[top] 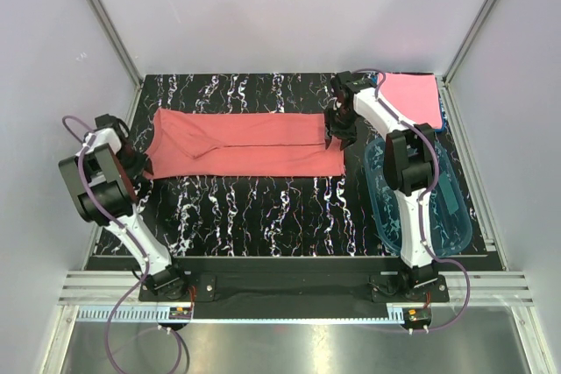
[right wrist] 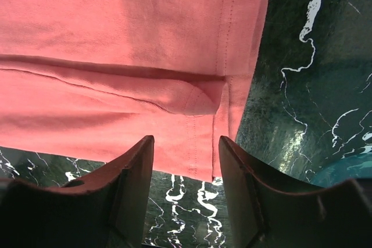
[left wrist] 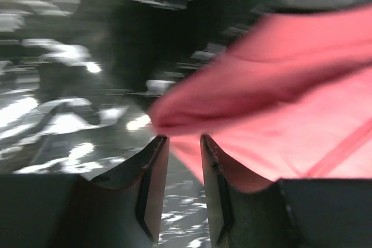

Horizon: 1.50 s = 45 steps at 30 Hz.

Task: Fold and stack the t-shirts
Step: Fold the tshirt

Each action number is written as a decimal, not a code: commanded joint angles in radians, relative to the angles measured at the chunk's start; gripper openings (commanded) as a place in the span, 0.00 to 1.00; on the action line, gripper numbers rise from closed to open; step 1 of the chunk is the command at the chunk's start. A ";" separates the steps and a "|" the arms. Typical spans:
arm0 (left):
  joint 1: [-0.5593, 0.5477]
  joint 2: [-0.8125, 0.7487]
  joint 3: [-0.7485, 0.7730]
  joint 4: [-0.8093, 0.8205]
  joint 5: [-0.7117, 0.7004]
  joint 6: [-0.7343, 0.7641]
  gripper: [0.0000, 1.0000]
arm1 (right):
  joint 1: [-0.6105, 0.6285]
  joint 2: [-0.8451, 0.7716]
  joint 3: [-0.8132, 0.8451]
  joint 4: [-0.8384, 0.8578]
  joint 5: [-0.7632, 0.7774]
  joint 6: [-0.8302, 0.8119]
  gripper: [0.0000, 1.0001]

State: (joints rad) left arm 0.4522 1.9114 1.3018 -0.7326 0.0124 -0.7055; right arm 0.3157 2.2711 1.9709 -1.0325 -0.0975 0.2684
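A salmon t-shirt (top: 245, 142) lies flat as a long band across the black marbled table (top: 263, 216), its sides folded in. My left gripper (top: 140, 160) is at the band's left end. The blurred left wrist view shows it (left wrist: 184, 139) open, bare table in the gap and the cloth's edge (left wrist: 279, 103) just past the fingertips. At the band's right end my right gripper (top: 336, 139) stands open (right wrist: 186, 140) over the hemmed corner (right wrist: 116, 27), holding nothing. A lighter pink t-shirt (top: 410, 98) lies folded at the back right, with a blue edge (top: 443, 116) showing beside it.
A clear blue plastic tub (top: 421, 208) sits on the right side of the table, close by the right arm. White enclosure walls stand on the left, back and right. The arm bases are bolted along the near edge.
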 commanded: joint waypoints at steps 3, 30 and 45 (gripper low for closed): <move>0.003 -0.078 -0.029 0.024 -0.019 0.026 0.34 | -0.004 -0.012 0.029 0.014 -0.042 0.012 0.52; -0.279 -0.072 0.056 0.131 0.245 -0.080 0.40 | -0.084 -0.001 0.083 0.057 -0.071 0.043 0.33; -0.317 -0.018 0.079 0.039 0.109 -0.192 0.37 | -0.079 -0.174 -0.044 0.077 -0.094 0.035 0.35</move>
State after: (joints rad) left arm 0.1314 1.9091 1.3598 -0.6895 0.1692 -0.8627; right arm 0.2272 2.1372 1.9507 -0.9665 -0.1955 0.3191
